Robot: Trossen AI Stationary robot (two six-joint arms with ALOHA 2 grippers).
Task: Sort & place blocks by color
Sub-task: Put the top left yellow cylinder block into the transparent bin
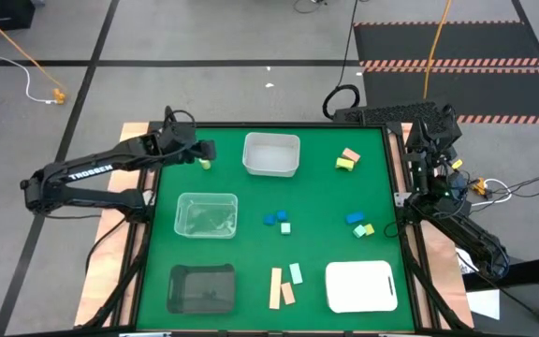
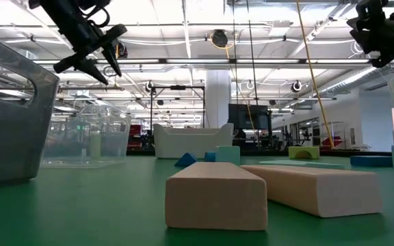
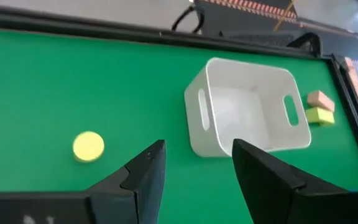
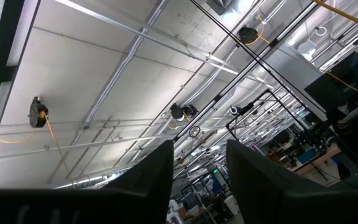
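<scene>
Two tan-pink wooden bars lie closest to my low camera, side by side on the green tabletop; from above they sit at about 6 o'clock on the mat, with a mint green block just beside them. My left tool hangs above the tabletop's 10 o'clock corner, its two dark fingers parted with only air between them, holding and touching nothing. A small yellow round block lies on the mat just ahead of that tool, off to its 10 o'clock in the wrist view and apart from both fingers. Farther ahead sits a white plastic bin with handle slots, and past it a tan-pink block touching a yellow block, near 1 o'clock on the mat. Around the centre I see blue blocks with a mint cube, and toward 3 o'clock a blue, mint and yellow cluster. My right tool is raised off the mat's right edge near 2 o'clock, pointed at the ceiling, fingers apart and empty.
</scene>
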